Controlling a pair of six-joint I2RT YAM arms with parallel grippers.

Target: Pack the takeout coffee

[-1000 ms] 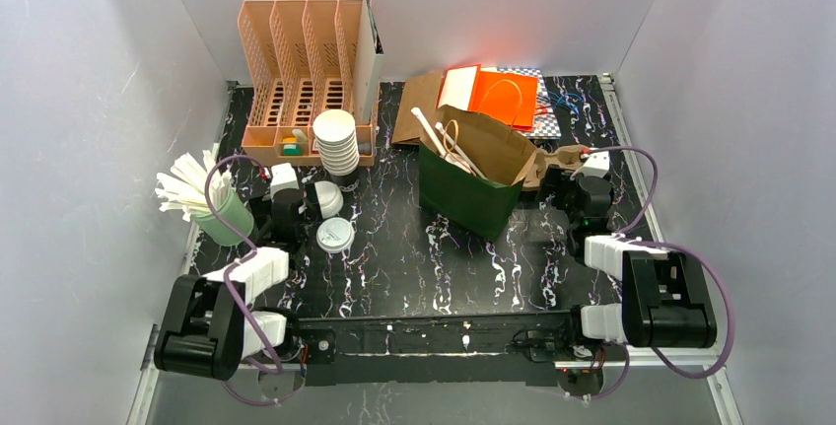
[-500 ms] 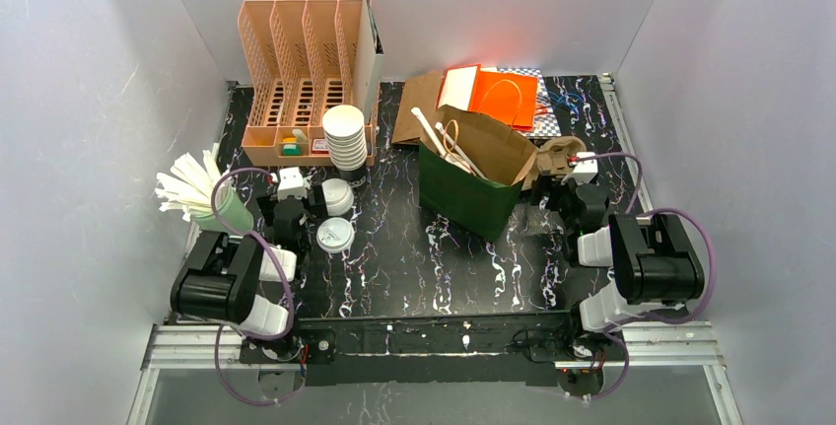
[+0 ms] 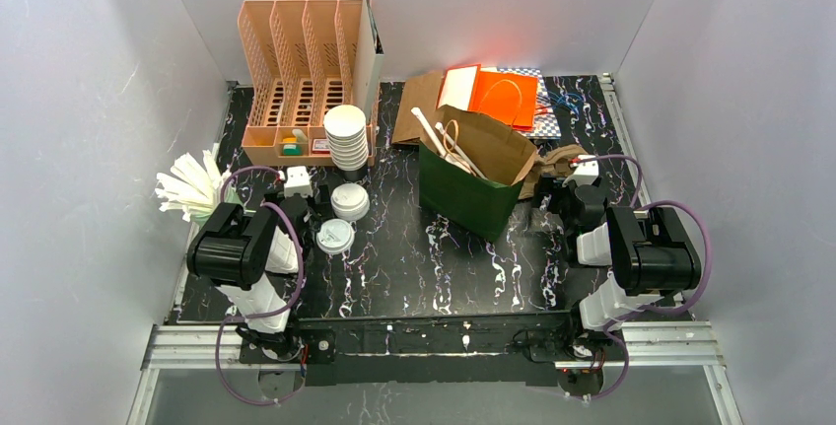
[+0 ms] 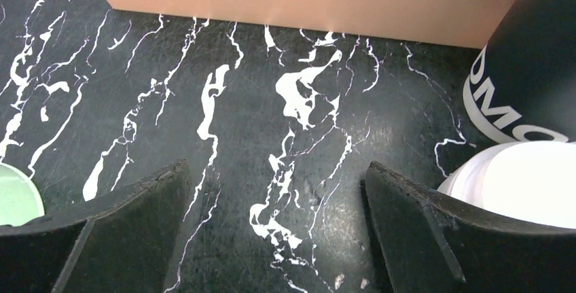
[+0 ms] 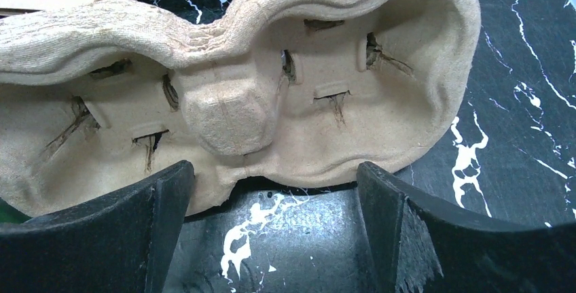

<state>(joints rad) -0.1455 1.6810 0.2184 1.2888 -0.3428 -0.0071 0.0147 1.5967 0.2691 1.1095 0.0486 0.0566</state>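
A short stack of white lids lies on the black marbled table (image 3: 414, 257), just right of my left gripper (image 3: 301, 193). In the left wrist view its white top (image 4: 523, 181) shows beyond the right finger, and my left gripper (image 4: 275, 170) is open over bare table. My right gripper (image 3: 567, 180) is at the right side, facing a brown pulp cup carrier (image 3: 560, 159). In the right wrist view the carrier (image 5: 238, 102) lies just ahead of my open right gripper (image 5: 273, 167); its near edge reaches the left fingertip. Nothing is held.
A loose white lid (image 3: 334, 237) lies in front of the stacked lids. A stack of white cups (image 3: 345, 134) stands by the peach organizer (image 3: 301, 60). A green bag lined with brown paper (image 3: 473, 183) stands mid-table, and a green cup of white sticks (image 3: 202, 193) at the left.
Both arms have lowered their grippers a little. The left gripper has shifted back toward the organizer, and the right gripper has stayed beside the pulp carrier. Both stay open.
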